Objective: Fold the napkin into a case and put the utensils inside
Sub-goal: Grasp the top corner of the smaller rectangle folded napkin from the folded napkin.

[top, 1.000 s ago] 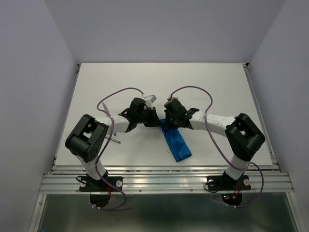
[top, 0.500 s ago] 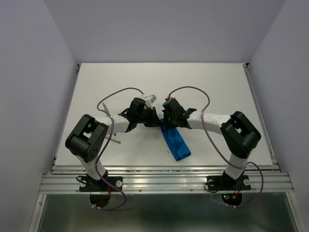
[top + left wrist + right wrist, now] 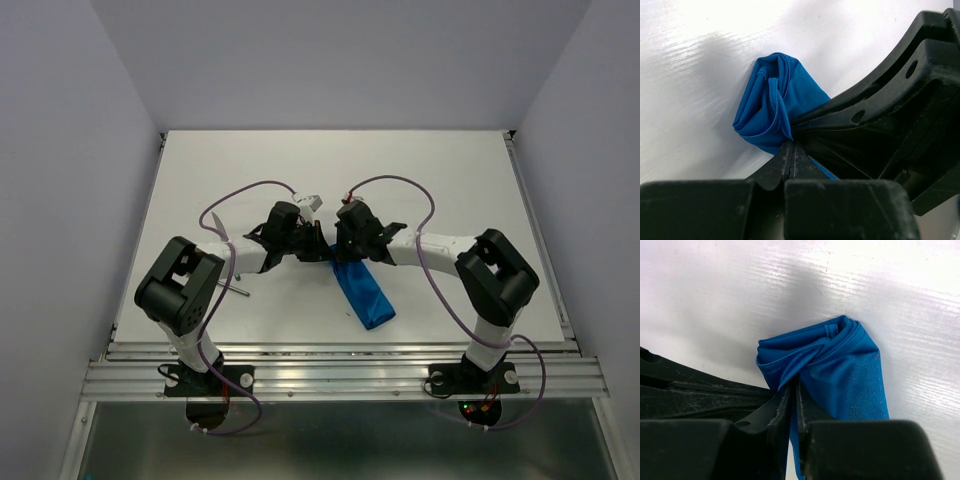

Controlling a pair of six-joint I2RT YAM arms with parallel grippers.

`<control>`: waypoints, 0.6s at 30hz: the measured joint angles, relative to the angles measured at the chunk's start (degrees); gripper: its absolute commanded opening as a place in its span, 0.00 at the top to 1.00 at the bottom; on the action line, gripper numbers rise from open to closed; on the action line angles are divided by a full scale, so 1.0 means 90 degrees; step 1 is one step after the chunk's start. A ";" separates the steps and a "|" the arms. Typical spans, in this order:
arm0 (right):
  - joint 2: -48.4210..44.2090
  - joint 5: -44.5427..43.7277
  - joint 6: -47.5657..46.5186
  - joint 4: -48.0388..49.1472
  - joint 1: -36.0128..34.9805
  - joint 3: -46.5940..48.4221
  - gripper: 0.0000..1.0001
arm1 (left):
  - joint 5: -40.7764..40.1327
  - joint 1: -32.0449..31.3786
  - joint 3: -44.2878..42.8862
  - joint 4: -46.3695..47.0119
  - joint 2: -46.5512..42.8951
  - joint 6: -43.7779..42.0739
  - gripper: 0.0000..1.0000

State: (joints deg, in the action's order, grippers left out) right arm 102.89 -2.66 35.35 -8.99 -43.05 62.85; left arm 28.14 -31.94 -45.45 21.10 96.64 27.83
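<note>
Jaws of left gripper (image 3: 791,146) and right gripper (image 3: 792,386) both clamp the case (image 3: 365,295) at its eleven-o'clock end; best to part layers gently, evenly.

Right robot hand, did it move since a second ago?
Yes: the right hand slid slightly left, away from the white table's right edge, pinching the bright blue folded cloth packet.

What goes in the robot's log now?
left claw: shut on narrow folded bright blue cloth case | right claw: shut on it too | slim grey metal utensil: outside case
</note>
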 measured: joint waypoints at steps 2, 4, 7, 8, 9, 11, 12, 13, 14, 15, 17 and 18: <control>-0.0005 0.0090 -0.0005 0.0051 0.0002 -0.0002 0.76 | -0.0010 0.0005 0.0000 -0.0015 -0.0002 -0.0010 1.00; -0.0068 0.0148 -0.0022 0.0083 0.0032 -0.0087 0.71 | -0.0010 0.0019 0.0000 -0.0039 -0.0005 -0.0017 1.00; -0.0357 0.0153 -0.0029 0.0080 0.0058 -0.0304 0.67 | 0.0024 0.0017 0.0000 -0.0068 -0.0005 -0.0024 1.00; -0.0578 0.0175 -0.0019 0.0070 0.0070 -0.0413 0.67 | 0.0024 0.0017 0.0000 -0.0085 -0.0005 -0.0029 1.00; -0.0736 0.0189 -0.0002 0.0080 0.0090 -0.0461 0.67 | 0.0032 0.0015 0.0000 -0.0087 -0.0005 -0.0029 1.00; -0.1020 0.0206 0.0034 0.0189 0.0148 -0.0532 0.70 | 0.0041 0.0005 0.0000 -0.0085 -0.0005 -0.0032 1.00; -0.1168 0.0206 0.0053 0.0250 0.0177 -0.0556 0.72 | 0.0044 0.0002 0.0000 -0.0087 -0.0005 -0.0034 1.00; -0.1326 0.0199 0.0083 0.0364 0.0204 -0.0607 0.77 | 0.0044 -0.0002 0.0000 -0.0100 -0.0005 -0.0036 1.00; -0.1421 0.0197 0.0109 0.0413 0.0238 -0.0636 0.80 | 0.0041 -0.0005 0.0000 -0.0102 -0.0005 -0.0036 1.00; -0.1481 0.0199 0.0129 0.0476 0.0277 -0.0663 0.86 | 0.0041 -0.0010 0.0000 -0.0109 -0.0005 -0.0039 1.00; -0.1498 0.0199 0.0204 0.0600 0.0432 -0.0733 0.91 | 0.0041 -0.0017 0.0000 -0.0117 -0.0005 -0.0041 1.00; -0.1462 0.0199 0.0226 0.0600 0.0464 -0.0743 0.93 | 0.0041 -0.0017 0.0000 -0.0119 -0.0005 -0.0044 1.00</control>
State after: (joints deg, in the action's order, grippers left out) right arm 89.73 -0.86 37.39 -3.60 -38.87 56.16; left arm 28.51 -32.10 -45.45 20.03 96.60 27.44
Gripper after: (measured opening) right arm 0.118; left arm 0.022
